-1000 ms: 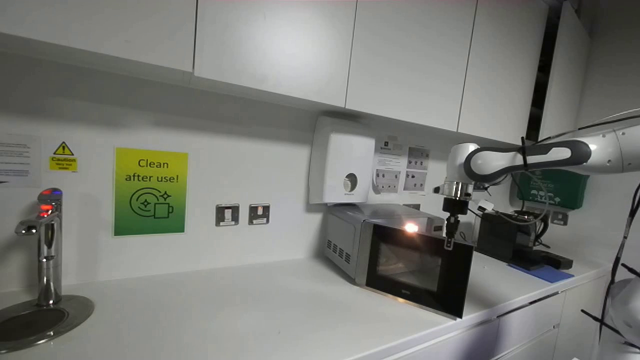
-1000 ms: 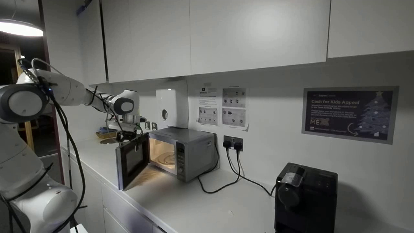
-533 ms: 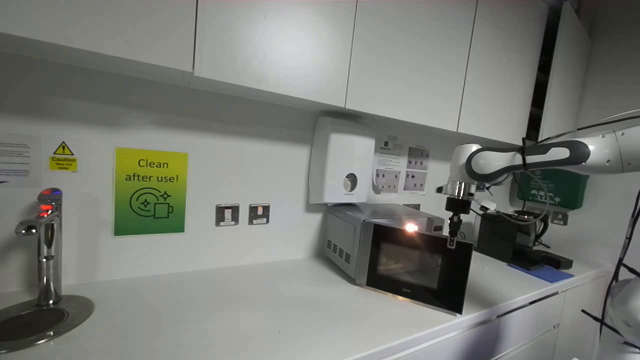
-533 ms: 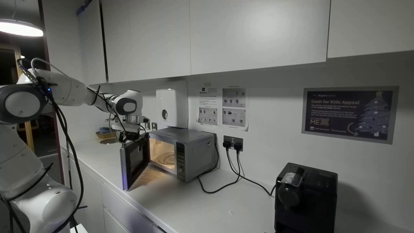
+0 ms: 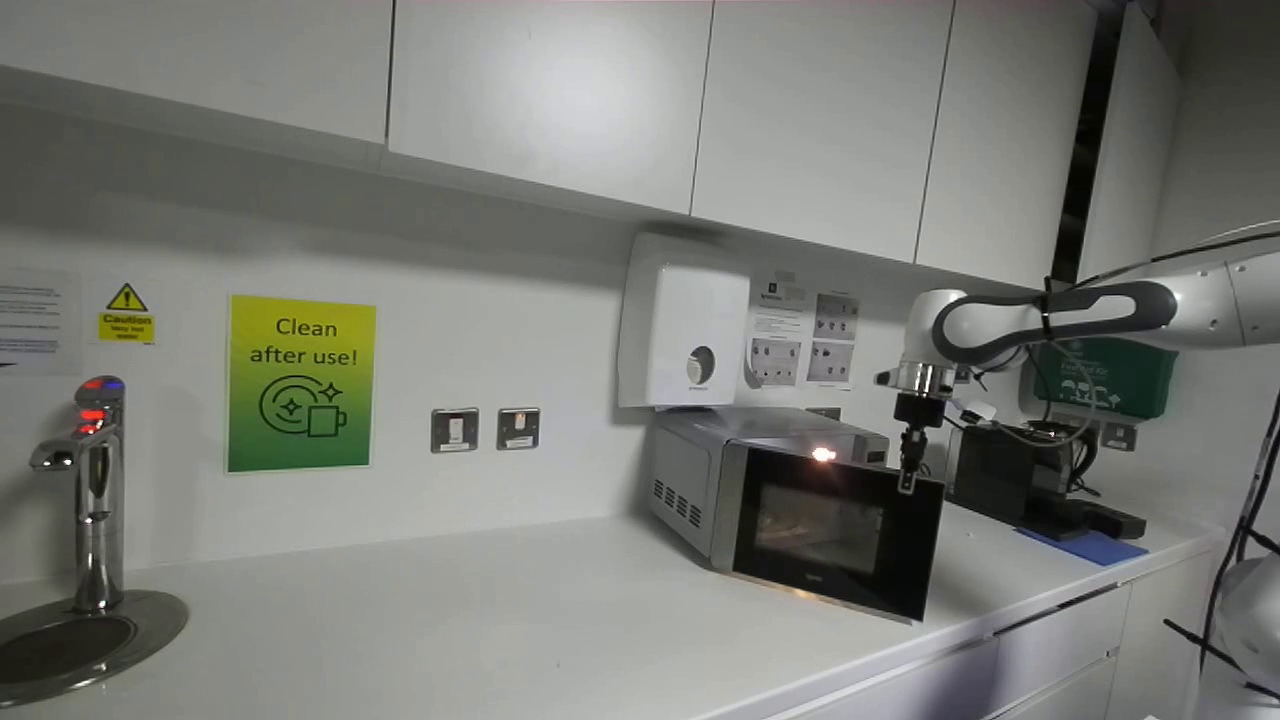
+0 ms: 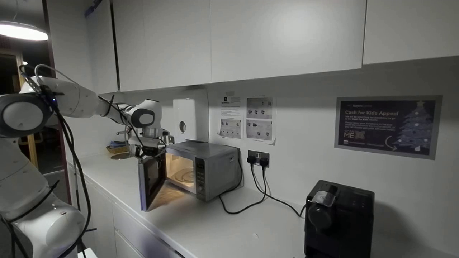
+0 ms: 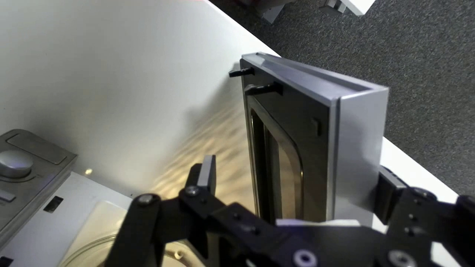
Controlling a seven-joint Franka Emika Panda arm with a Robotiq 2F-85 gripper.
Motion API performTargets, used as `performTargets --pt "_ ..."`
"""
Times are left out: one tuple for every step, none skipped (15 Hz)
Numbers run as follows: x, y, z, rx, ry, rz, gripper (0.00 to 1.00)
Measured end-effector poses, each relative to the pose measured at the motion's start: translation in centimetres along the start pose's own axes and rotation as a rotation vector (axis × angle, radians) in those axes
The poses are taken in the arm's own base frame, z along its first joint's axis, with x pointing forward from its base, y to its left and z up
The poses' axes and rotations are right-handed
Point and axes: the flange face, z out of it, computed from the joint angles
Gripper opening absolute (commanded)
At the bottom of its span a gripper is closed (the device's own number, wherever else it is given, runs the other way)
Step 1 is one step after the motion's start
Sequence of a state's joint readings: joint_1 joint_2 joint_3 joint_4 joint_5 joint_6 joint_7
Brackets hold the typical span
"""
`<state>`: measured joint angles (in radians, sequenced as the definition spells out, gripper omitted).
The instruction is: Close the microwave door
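Observation:
The microwave door, a dark panel with a glass window, stands open from the silver-grey microwave. It also shows in an exterior view, with the lit cavity and glass turntable behind it. In the wrist view the door stands between the jaws, its inner side with two latch hooks facing left. My gripper is open around the door's free edge. The right finger is at the outer face, seemingly touching it; the left finger is well apart on the inner side. In an exterior view the gripper is over the door's top.
A white dispenser hangs on the wall above the microwave. A black coffee machine stands on the same counter. Power cables lie behind the microwave. The counter's front edge runs close to the door's free corner. A tap stands farther along.
The door has swung a little towards the microwave. My gripper has moved with it, to the right in both exterior views, staying at the door's top edge.

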<state>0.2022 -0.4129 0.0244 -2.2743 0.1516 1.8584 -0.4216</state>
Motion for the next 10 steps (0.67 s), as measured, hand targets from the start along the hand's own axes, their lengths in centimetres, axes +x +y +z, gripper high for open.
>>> performTargets --pt "0.0 0.2 0.0 -0.001 0.005 -0.007 1.00" --pt "0.0 0.3 0.0 -0.003 0.011 -0.014 1.00" --pt "0.0 0.5 0.0 -0.006 0.017 -0.021 1.00" --pt "0.0 0.6 0.1 -0.010 0.022 -0.029 1.00" --pt "0.0 0.7 0.1 -0.019 0.024 -0.037 1.00" --pt "0.0 0.9 0.1 -0.029 0.022 -0.044 1.00" --pt "-0.1 1.1 0.1 -0.038 0.021 -0.049 1.00" --pt "-0.2 1.3 0.2 -0.044 0.020 -0.055 1.00" --pt "-0.2 1.5 0.3 -0.049 0.019 -0.059 1.00" --pt "-0.3 1.6 0.3 -0.052 0.019 -0.063 1.00"
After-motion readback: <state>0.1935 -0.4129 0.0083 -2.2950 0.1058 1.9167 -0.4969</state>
